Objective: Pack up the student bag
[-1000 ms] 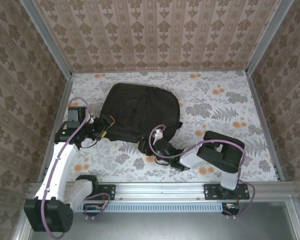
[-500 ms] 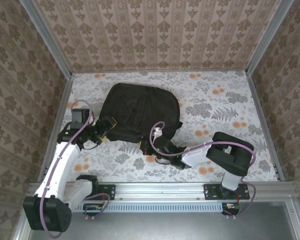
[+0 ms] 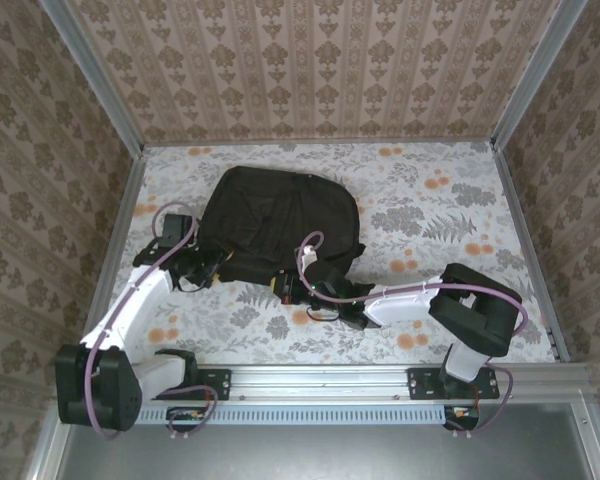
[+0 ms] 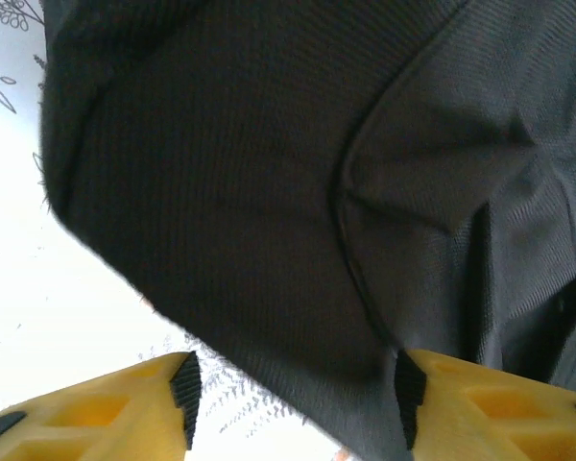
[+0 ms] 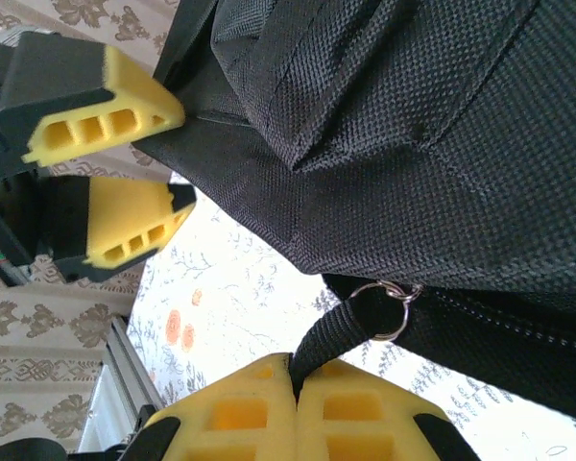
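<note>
Your right gripper (image 5: 293, 370) has its jaws pressed together on a black webbing pull strap (image 5: 331, 331). The strap rises toward 1 o'clock in the right wrist view to a small metal ring (image 5: 389, 312) at the seam of the student bag (image 5: 413, 144). Your left gripper (image 4: 293, 394) stands with its jaws spread. The bag's lower edge hangs down between the yellow pads (image 4: 178, 384), but nothing is pinched. The right wrist view shows those same spread jaws at 10 o'clock, against the bag's rim.

Seen from above, the right gripper (image 3: 288, 288) sits at the bag's 6 o'clock edge and the left gripper (image 3: 215, 268) at about 8 o'clock. The student bag (image 3: 280, 215) lies flat on the flowered table (image 3: 430, 200), a little toward 10 o'clock from its middle.

Expect the bag to handle like limp cloth. It is coarse woven fabric, soft and creased, and it will likely sag, fold and slide on the table rather than hold any shape. It looks light and in no way fragile, so a firm pinch should do no harm. The webbing strap is the surest hold for pulling. For the left jaws, take a thick fold or seam at the rim, since a single flat layer may slip out. Pull slowly, or the whole bag will probably drag along instead of opening.
</note>
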